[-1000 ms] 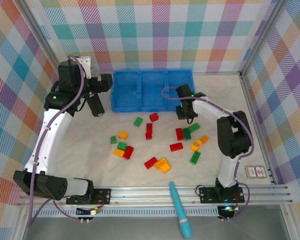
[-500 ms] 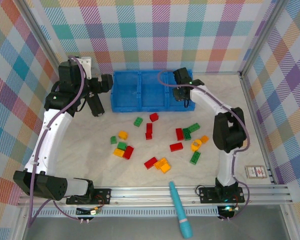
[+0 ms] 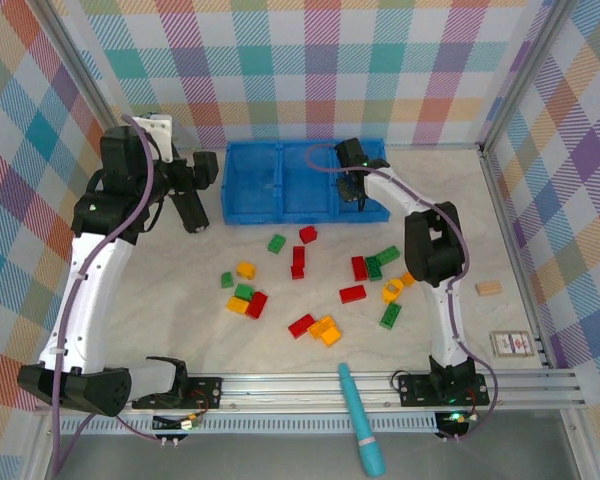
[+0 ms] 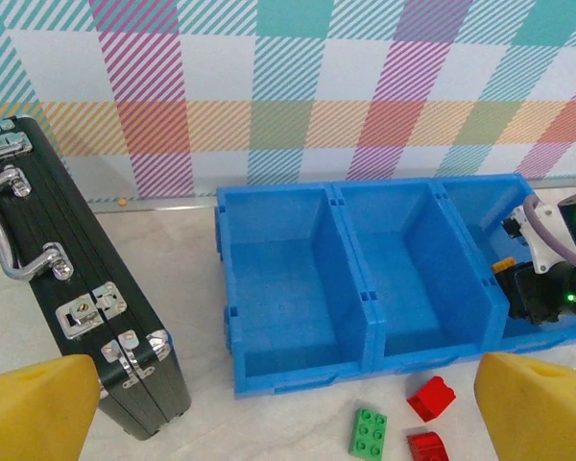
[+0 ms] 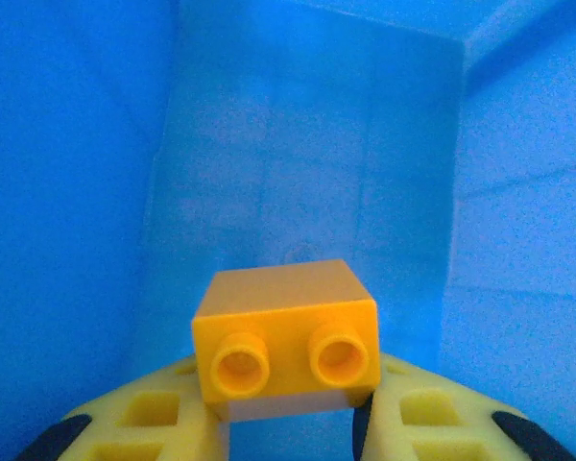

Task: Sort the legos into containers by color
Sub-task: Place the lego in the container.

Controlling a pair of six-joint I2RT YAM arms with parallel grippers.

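The containers are three compartments of one blue tray at the back of the table. My right gripper is inside the right compartment, shut on a yellow-orange lego with two studs facing the camera. My left gripper hangs high by the tray's left end, open, nothing between its yellow fingers. The left and middle compartments look empty. Red, green and yellow-orange legos lie scattered in front of the tray, among them a green one and a red one.
A black case with metal fittings lies just left of the tray. A tan wooden block and a small card sit at the right. A teal pen-like tool lies across the front rail. Checked walls enclose the table.
My right gripper has carried the yellow-orange lego from above the scattered legos back into the right compartment. The left arm has shifted slightly left. The tan block has come into sight.
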